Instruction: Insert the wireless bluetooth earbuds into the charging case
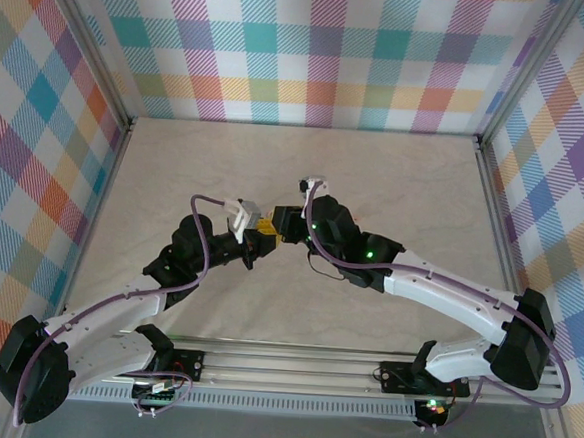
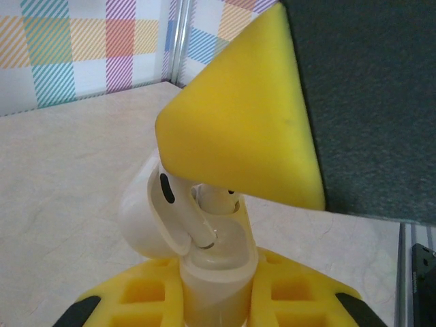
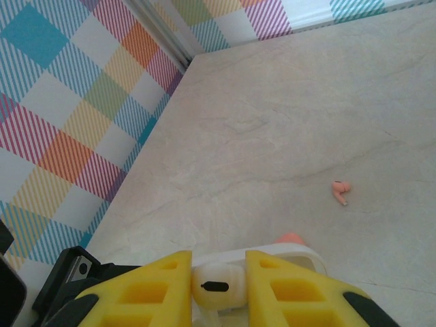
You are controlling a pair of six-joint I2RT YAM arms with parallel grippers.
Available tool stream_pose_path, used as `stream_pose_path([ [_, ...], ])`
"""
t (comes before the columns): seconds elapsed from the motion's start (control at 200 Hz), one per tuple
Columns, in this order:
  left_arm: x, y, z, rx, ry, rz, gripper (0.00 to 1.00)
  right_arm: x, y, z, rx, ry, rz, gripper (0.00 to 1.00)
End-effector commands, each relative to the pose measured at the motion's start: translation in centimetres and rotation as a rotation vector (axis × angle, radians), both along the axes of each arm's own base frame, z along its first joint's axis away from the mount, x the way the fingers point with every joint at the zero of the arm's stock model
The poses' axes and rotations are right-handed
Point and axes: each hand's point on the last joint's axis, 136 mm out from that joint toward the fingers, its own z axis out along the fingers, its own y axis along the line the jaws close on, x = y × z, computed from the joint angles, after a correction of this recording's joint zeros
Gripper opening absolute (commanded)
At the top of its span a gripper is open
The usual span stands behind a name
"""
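**White earbud held at the mouth of the open case**

The insertion step is judged to be in hand. The case (image 2: 212, 272) is clamped upright between the closed fingers of the left gripper (image 2: 214, 296), with its lid (image 2: 139, 208) thrown back to one side. A white earbud (image 3: 214, 286) is pinched between the narrowed jaws of the right gripper (image 3: 218, 276). The two grippers are seen meeting tip to tip above the middle of the table (image 1: 396, 166).

In the left wrist view the earbud is seen right at the case's opening. Its stem is angled down into the body and touches the inner rim. Whether it is fully seated cannot be told.

A short, straight push along the socket is likely called for next. The stem must be lined up first, the case held firm against the push, and the pinch released only once the earbud has dropped home.

An orange earbud (image 3: 340, 192) is seen lying loose on the table, well apart from the case. An orange piece (image 3: 291, 238) peeks out just behind the case's rim. Both are judged to be work not yet done.
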Motion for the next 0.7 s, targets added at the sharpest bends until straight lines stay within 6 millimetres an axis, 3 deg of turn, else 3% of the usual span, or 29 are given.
stream_pose_path([
  [0.0,-0.4,-0.1,3.7,-0.085,-0.088,0.002,0.0,-1.9,0.7,-1.2,0.009,0.054,0.08,0.24],
  [0.315,-0.5,0.3,5.0,-0.119,-0.135,0.014,0.0,-3.0,0.9,-2.6,-0.043,-0.013,0.163,0.25],
  [0.7,-1.6,0.6,6.4,-0.173,-0.302,-0.009,0.0,-3.7,1.8,-0.4,0.042,-0.1,0.237,0.25],
])
